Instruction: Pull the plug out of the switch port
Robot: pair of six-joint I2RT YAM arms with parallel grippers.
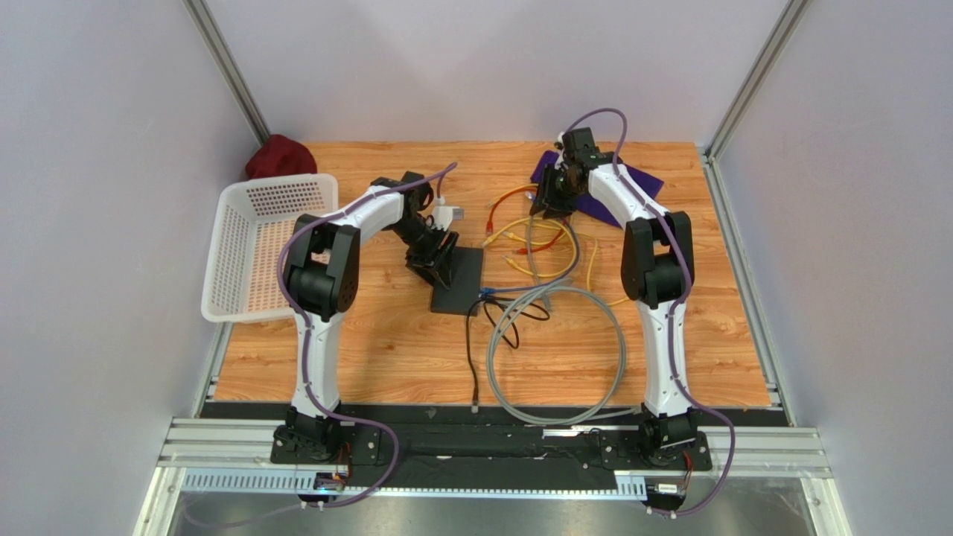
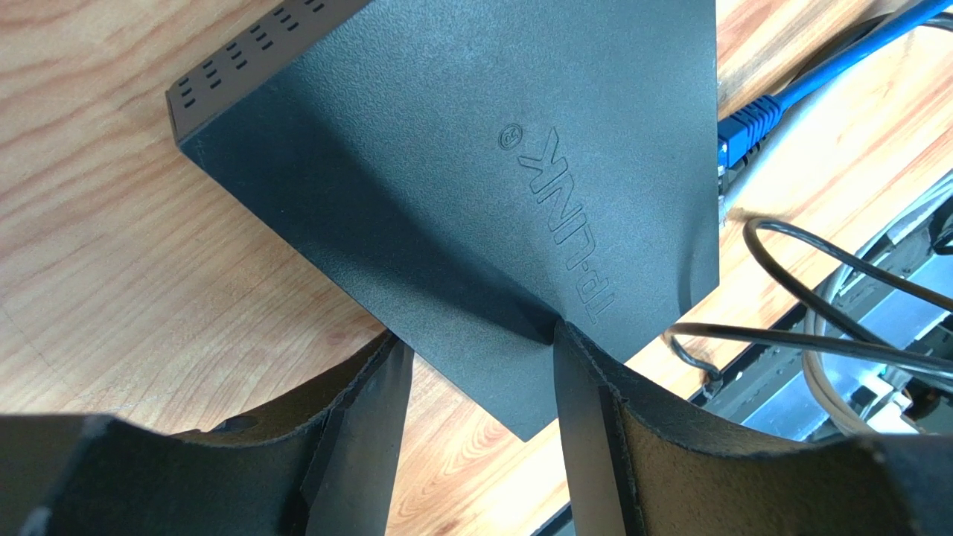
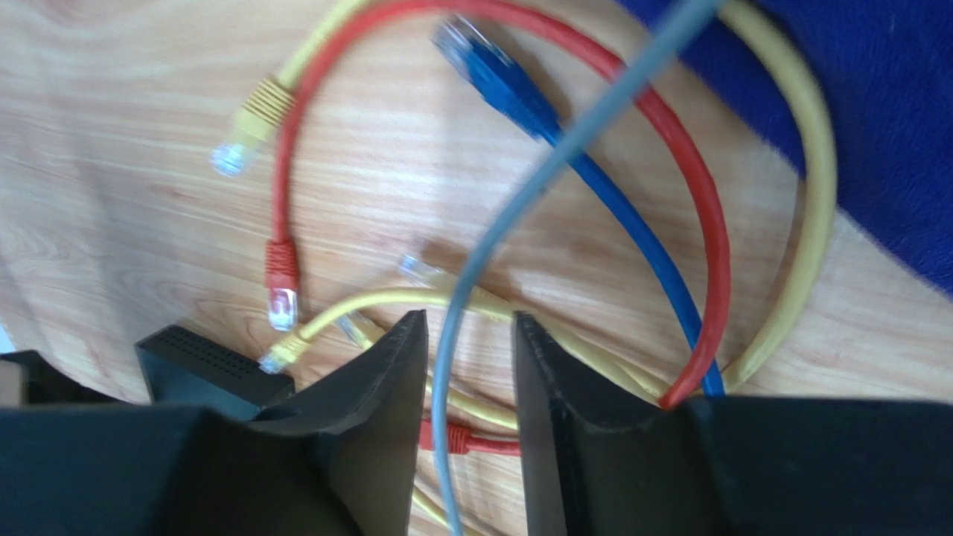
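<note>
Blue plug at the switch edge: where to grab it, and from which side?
Grip the blue plug on its short moulded boot just outside the switch, pads on its two flat sides, not on the thin cable behind it. Come in from the port edge, along the cable's line. The switch lies flat and the left gripper is at the opposite corner, so a straight outward pull looks best.

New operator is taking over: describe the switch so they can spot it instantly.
Find the white mesh basket at the table's left edge, then look right to the left gripper. The switch sits under its fingers: a thin, flat, matte-black box, the only box among the loose coloured cables.
</note>
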